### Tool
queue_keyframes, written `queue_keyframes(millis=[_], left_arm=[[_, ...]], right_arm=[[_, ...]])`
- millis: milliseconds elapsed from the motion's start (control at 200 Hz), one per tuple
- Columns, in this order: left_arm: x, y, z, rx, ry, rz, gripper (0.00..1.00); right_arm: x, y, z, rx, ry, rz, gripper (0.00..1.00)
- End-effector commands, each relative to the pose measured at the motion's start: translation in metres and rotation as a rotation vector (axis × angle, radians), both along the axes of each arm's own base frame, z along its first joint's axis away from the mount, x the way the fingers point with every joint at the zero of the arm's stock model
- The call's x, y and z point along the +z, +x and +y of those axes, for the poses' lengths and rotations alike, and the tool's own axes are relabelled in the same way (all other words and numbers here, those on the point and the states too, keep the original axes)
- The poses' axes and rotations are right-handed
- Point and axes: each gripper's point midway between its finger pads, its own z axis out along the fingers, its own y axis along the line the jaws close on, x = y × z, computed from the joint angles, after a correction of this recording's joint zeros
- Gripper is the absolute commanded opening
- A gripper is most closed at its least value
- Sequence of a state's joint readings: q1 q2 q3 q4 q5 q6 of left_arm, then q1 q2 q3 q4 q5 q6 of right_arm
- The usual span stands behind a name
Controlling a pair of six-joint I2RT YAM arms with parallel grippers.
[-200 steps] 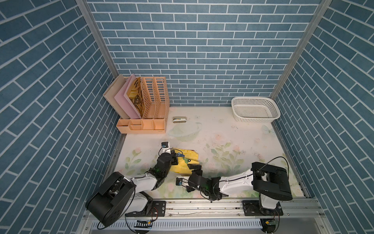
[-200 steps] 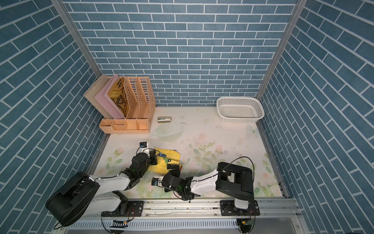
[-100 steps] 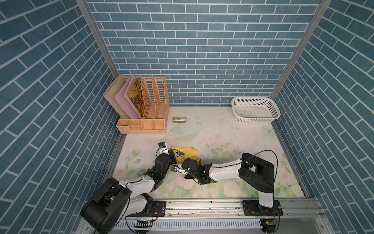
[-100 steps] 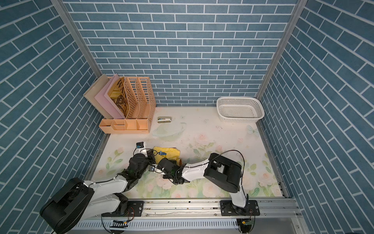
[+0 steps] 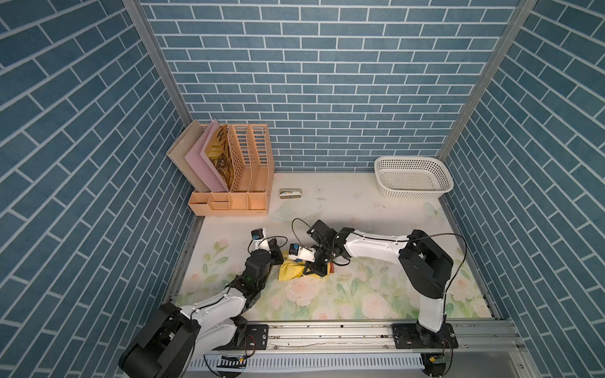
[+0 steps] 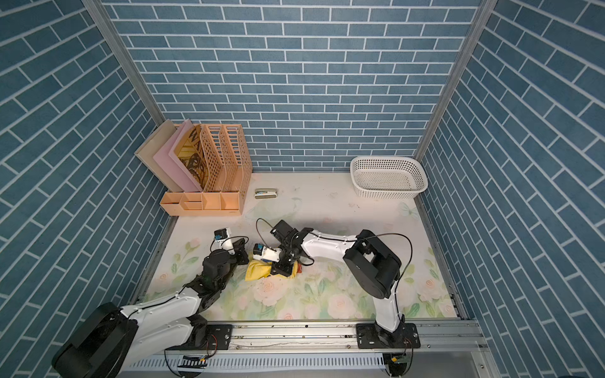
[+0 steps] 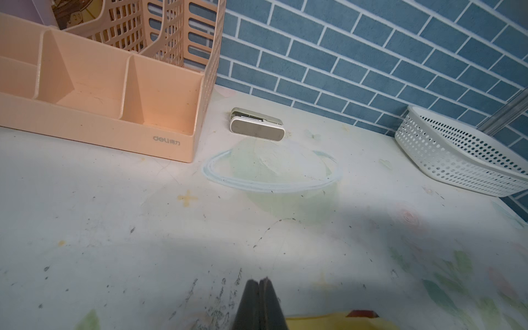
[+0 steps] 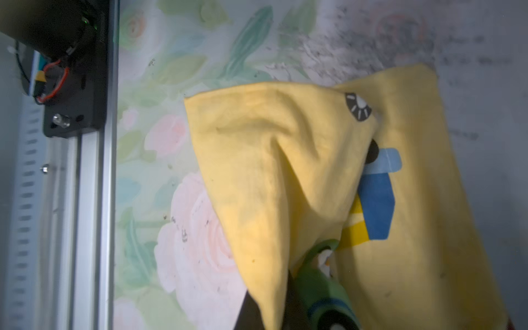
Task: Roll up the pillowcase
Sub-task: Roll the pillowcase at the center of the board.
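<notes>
Peach organizer (image 7: 100, 128) reads "deli"; R pincer (image 8: 273, 311) pinches yellow pillowcase (image 8: 285, 171).

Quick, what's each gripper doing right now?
Left gripper: shut, nothing visible between its tips.
Right gripper: shut on a fold of the thin yellow vehicle-print pillowcase.

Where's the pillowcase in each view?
Both top views: pillowcase sits low in the picture, just left of centre.
Left wrist: yellow strip at the bottom edge, beside the shut left claw.
Right wrist: fills centre and right.
Shared landmark: floral table cover, under it in every view.
</notes>
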State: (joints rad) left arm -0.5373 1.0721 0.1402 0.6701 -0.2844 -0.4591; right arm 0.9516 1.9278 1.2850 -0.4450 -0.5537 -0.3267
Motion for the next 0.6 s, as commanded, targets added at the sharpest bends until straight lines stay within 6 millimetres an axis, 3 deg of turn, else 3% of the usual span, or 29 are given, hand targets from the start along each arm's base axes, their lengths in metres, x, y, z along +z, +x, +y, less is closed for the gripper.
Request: queue_keyframes(millis=[0, 305, 490, 595], left_arm=[[-0.009, -0.006, -0.007, -0.056, -0.003, 0.016, 0.04], [-0.004, -0.006, -0.019, -0.125, -0.002, -0.008, 0.02], [0.005, -0.011, -0.016, -0.129, -0.020, -0.055, 0.02], [0.013, -0.013, -0.021, -0.159, -0.028, -0.079, 0.03]], right_arm=[[0.016, -0.027, -0.009, -0.012, -0.014, 0.325, 0.00], [0.030, -0.024, -0.001, -0.051, -0.022, 0.562, 0.00], [-0.002, 0.000, -0.004, -0.201, -0.072, 0.609, 0.00], [-0.001, 0.005, 0.003, -0.216, -0.010, 0.680, 0.00]])
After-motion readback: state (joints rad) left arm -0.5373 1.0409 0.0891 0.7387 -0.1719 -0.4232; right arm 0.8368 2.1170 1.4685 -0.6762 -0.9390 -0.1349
